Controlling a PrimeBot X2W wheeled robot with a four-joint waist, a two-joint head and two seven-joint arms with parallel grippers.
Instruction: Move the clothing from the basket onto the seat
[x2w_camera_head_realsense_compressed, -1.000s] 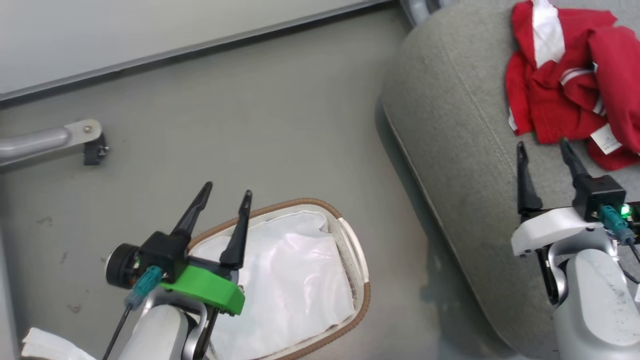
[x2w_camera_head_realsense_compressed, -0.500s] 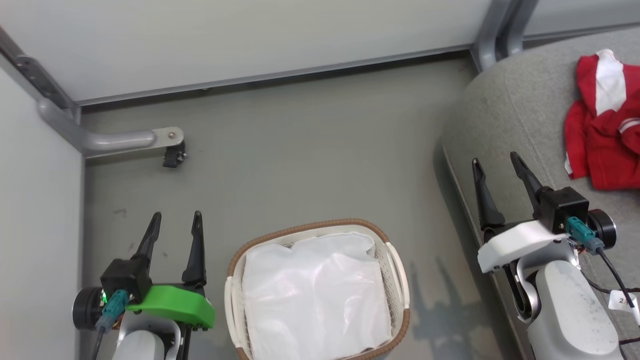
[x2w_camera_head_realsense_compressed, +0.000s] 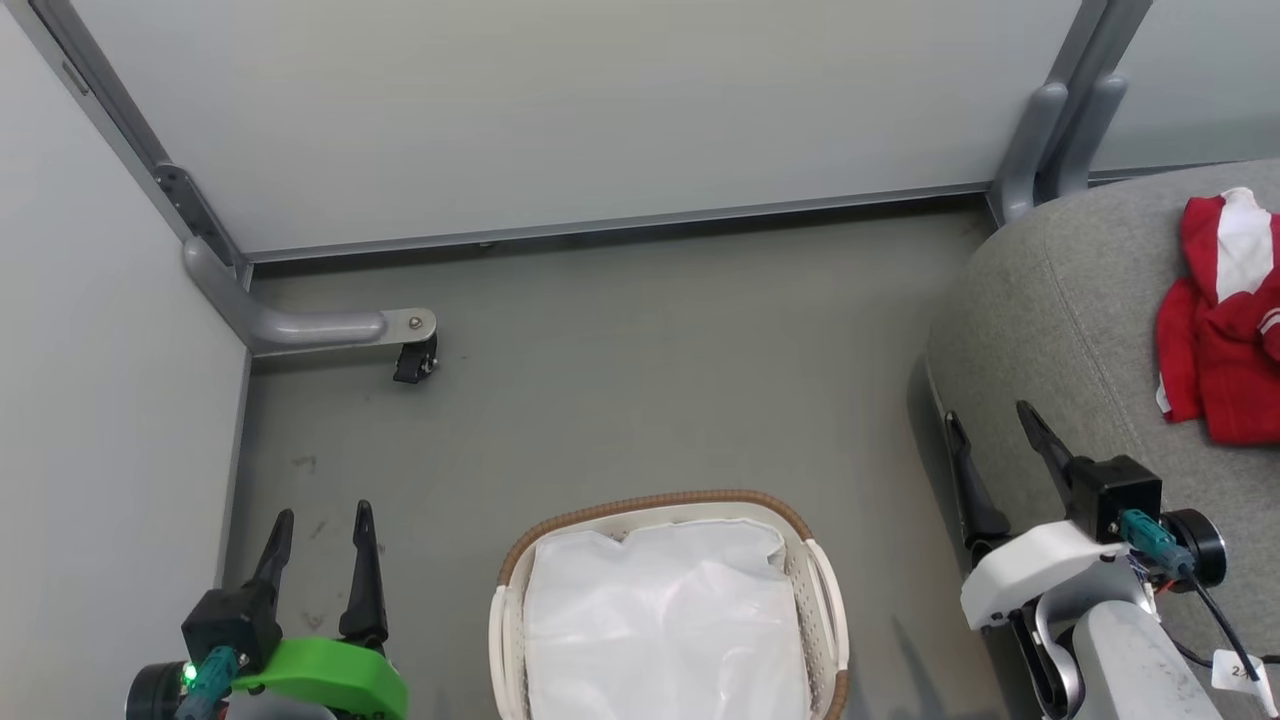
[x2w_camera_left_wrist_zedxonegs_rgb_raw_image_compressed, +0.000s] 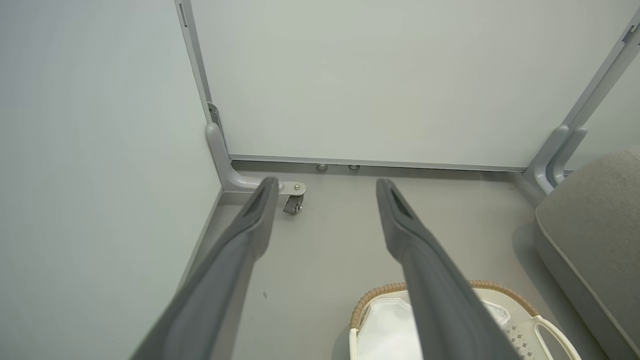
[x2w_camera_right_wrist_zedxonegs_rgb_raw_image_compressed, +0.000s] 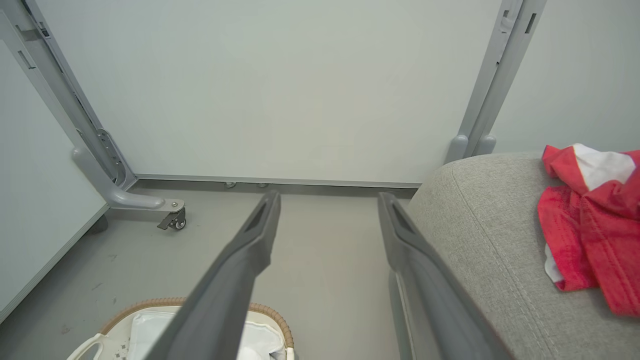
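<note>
Red clothing (x2w_camera_head_realsense_compressed: 1225, 330) with white stripes lies crumpled on the grey seat (x2w_camera_head_realsense_compressed: 1060, 330) at the right; the right wrist view shows the clothing (x2w_camera_right_wrist_zedxonegs_rgb_raw_image_compressed: 590, 220) on the seat (x2w_camera_right_wrist_zedxonegs_rgb_raw_image_compressed: 480, 235) too. The cream basket (x2w_camera_head_realsense_compressed: 825, 600) with a brown rim stands on the floor at bottom centre, and nothing but its white liner (x2w_camera_head_realsense_compressed: 665, 625) lies inside. My left gripper (x2w_camera_head_realsense_compressed: 322, 520) stands open over the floor left of the basket. My right gripper (x2w_camera_head_realsense_compressed: 987, 425) is open by the seat's front edge, empty, and apart from the clothing.
Pale partition panels (x2w_camera_head_realsense_compressed: 560, 110) close off the back and left. A grey metal foot with a caster (x2w_camera_head_realsense_compressed: 415, 358) juts onto the floor at the left corner, and a grey post (x2w_camera_head_realsense_compressed: 1050, 140) stands behind the seat. Bare grey floor (x2w_camera_head_realsense_compressed: 650, 370) lies between basket and wall.
The head camera has swung, so the basket now sits at bottom centre and the seat at the right edge. Both grippers stay open and empty and show lower in the picture.
</note>
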